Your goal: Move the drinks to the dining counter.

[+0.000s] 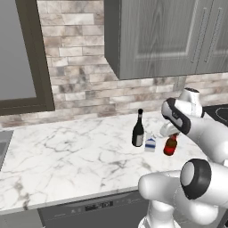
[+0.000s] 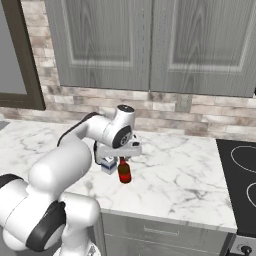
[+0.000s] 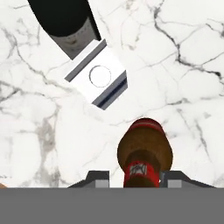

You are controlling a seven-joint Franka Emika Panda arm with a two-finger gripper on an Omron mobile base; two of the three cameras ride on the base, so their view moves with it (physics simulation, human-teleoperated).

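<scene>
Two fingertips (image 3: 97, 177) flanking beer bottle (image 3: 144, 153)

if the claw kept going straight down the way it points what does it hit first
Probably the red-brown beer bottle: its neck already sits between the fingers of the claw, so the wider shoulder comes first, then the marble counter beneath. Depth is hard to judge.

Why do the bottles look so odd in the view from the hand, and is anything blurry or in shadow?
Hand view: looks straight down, so the red-brown beer bottle appears foreshortened between the hand's fingers; its edges are slightly soft. Left base view: even, flat lighting, faint shadows beside the tall black wine bottle. Right base view: sharp, no glare on the white marble counter.
</scene>
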